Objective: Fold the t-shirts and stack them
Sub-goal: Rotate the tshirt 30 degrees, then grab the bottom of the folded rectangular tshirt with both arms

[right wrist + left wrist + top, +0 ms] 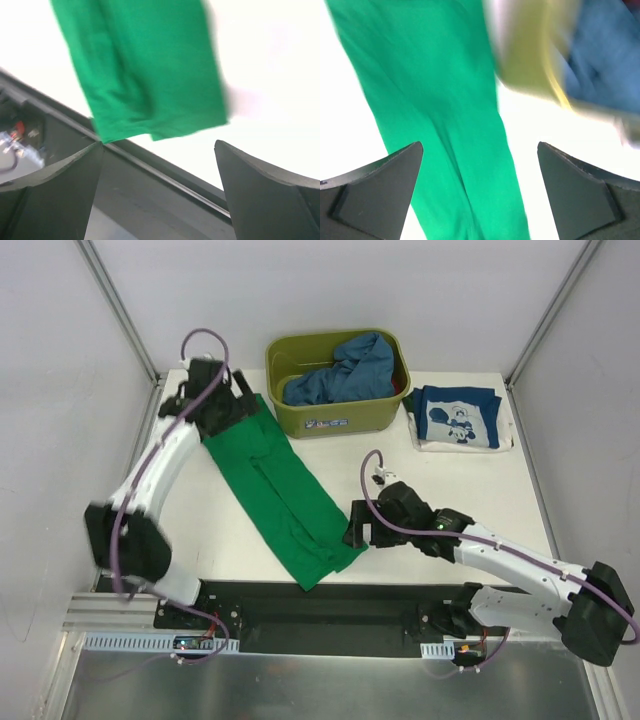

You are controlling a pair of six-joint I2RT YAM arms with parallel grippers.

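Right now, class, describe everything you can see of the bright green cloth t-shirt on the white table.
The bright green cloth t-shirt is plain, soft and matte, folded lengthwise into a long narrow band with layered edges and a centre crease. It lies flat on the white table, running diagonally from beside the olive plastic tub to the near edge. The open left gripper and open right gripper hover at its ends, neither gripping it.

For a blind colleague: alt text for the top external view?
A green t-shirt, folded into a strip, lies diagonally on a white table between the left arm and right arm. Behind, an olive tub holds a blue shirt; a folded navy shirt lies alongside.
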